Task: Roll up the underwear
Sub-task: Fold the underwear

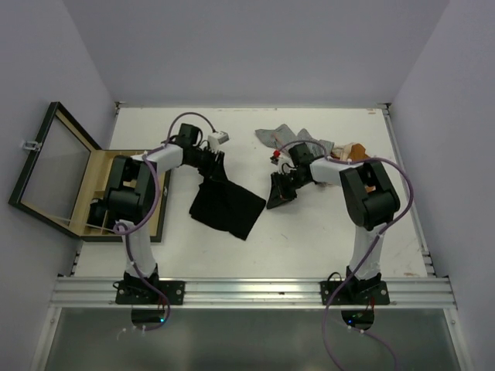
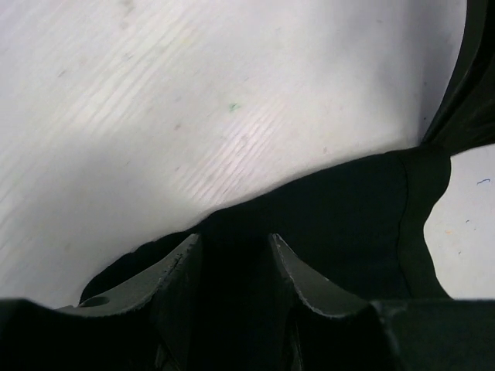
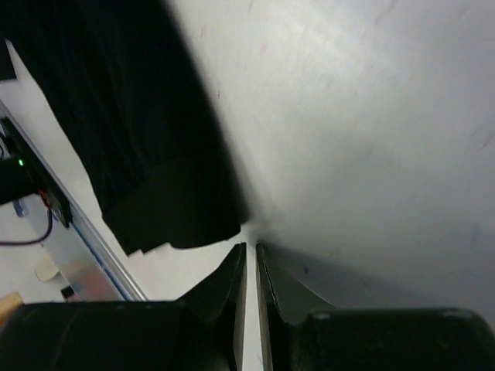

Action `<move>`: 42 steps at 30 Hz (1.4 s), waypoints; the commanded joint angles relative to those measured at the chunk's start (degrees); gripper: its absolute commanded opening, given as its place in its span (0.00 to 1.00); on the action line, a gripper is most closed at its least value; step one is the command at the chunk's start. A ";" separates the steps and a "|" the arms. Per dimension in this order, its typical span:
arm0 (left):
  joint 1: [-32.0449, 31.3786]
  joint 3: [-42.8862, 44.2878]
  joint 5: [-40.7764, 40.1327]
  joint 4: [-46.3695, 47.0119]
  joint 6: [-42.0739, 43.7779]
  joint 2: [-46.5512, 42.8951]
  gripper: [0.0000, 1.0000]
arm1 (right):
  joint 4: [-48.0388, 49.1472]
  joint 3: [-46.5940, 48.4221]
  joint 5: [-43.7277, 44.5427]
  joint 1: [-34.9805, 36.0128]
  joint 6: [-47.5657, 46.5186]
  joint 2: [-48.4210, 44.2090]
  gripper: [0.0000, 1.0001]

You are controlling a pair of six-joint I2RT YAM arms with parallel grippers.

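A black underwear (image 1: 230,207) lies spread on the white table, between the two arms. My left gripper (image 1: 212,167) is at its far edge. In the left wrist view the black cloth (image 2: 340,209) fills the gap between my fingers (image 2: 174,267), which are part open and do not grip it. My right gripper (image 1: 280,190) is just right of the garment, low over the table. In the right wrist view its fingers (image 3: 229,282) are nearly together with nothing between them, and the black cloth (image 3: 139,147) lies beyond them to the left. A grey striped garment (image 1: 288,137) and an orange-brown one (image 1: 354,151) lie at the back right.
A wooden compartmented box (image 1: 97,197) with its glass lid (image 1: 50,166) open stands at the left table edge. A small white camera is mounted on the left arm. The metal rail (image 1: 247,292) runs along the near edge.
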 commanded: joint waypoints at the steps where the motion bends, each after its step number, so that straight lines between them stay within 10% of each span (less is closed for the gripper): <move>1: -6.28 5.07 -2.42 -4.46 6.18 1.49 0.43 | -7.80 -4.08 -0.21 2.81 -7.93 -4.14 0.15; 14: -9.11 0.17 -8.05 0.37 5.30 -13.96 0.47 | -8.35 1.80 3.13 0.72 -5.94 -18.65 0.24; 23: -2.96 -10.72 0.28 -2.89 4.62 -15.12 0.43 | -0.44 1.27 -3.04 2.39 3.22 -7.51 0.30; 42: 1.71 -16.02 9.34 -14.73 15.32 -13.00 0.44 | -14.83 8.64 9.11 2.21 -16.02 0.16 0.25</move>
